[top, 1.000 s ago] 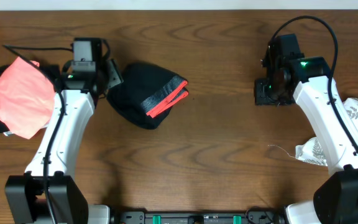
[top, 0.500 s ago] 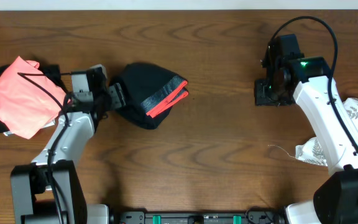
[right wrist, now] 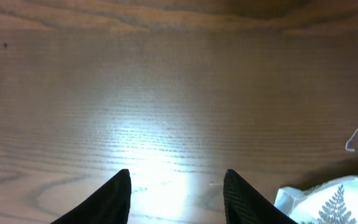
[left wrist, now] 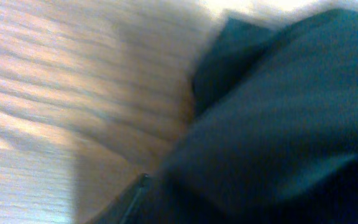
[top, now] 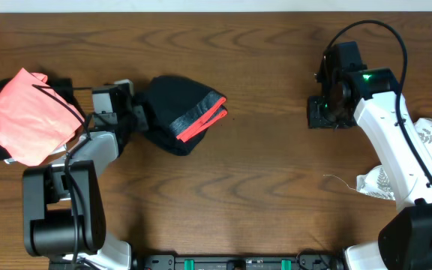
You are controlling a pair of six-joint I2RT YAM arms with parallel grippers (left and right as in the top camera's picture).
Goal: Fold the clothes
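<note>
Blurred black leggings [left wrist: 278, 124] fill the right side, lying on the wooden table [left wrist: 55, 93].

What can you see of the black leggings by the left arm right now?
The black leggings lie as a compact, rounded bundle of soft, matte fabric on the wooden table, left of centre. On its right side a grey waistband with coral-red edging shows. The left gripper meets the bundle's left edge; whether it is pinching cloth cannot be told. The left wrist view shows only blurred dark cloth on the wood.
</note>
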